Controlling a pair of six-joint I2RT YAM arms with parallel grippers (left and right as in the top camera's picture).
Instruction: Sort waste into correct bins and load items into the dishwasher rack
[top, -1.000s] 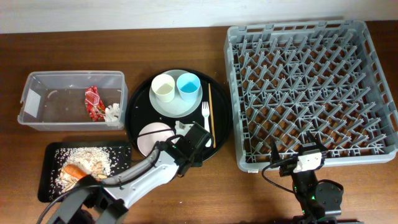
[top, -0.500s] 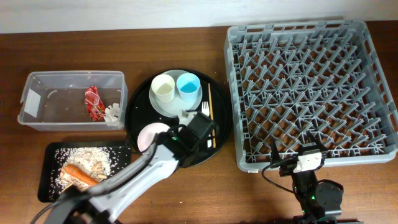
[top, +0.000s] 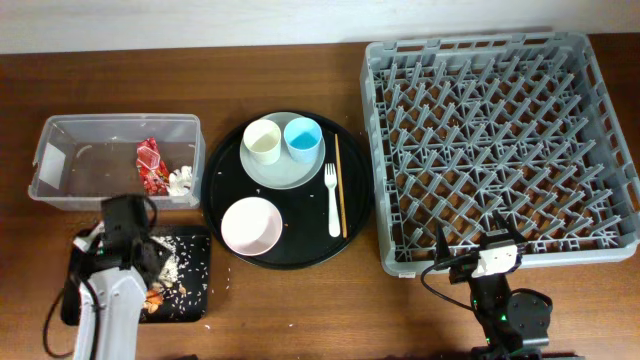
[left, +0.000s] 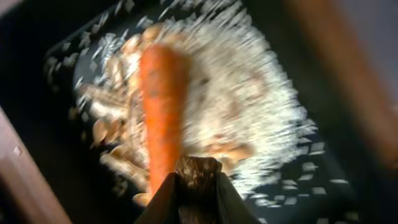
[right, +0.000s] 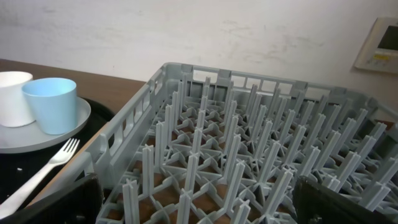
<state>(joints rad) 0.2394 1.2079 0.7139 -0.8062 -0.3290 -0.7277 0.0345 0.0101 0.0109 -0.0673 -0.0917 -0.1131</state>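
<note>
My left gripper (left: 197, 180) is shut on the small dark brown lump (left: 197, 168) and hangs over the shallow black tray (top: 196, 300), just above the orange carrot (left: 163, 106) and pale food scraps (left: 249, 106). From overhead, the left gripper (top: 148, 265) hides most of the tray's contents. The clear tub (top: 60, 190) holds the red wrapper (top: 150, 165) and a tissue bit (top: 181, 181). The cream cup (top: 264, 141) and light blue cup (top: 302, 137) stand on the pale plate (top: 272, 174). The bowl (top: 251, 225), fork (top: 332, 200) and chopsticks (top: 339, 185) lie nearby. My right gripper (right: 199, 202) is open at the grey rack's (right: 249, 162) front edge.
The plate, bowl, fork and chopsticks all sit on the big round black tray (top: 310, 225) between the tub and the rack (top: 500, 150). The rack holds nothing. Loose grains lie scattered in the shallow tray. The right arm's base (top: 505, 305) is below the rack.
My left arm has swung from the round black tray leftward to over the shallow black tray, carrying the brown lump. The bowl is now uncovered. The right arm has not moved.
</note>
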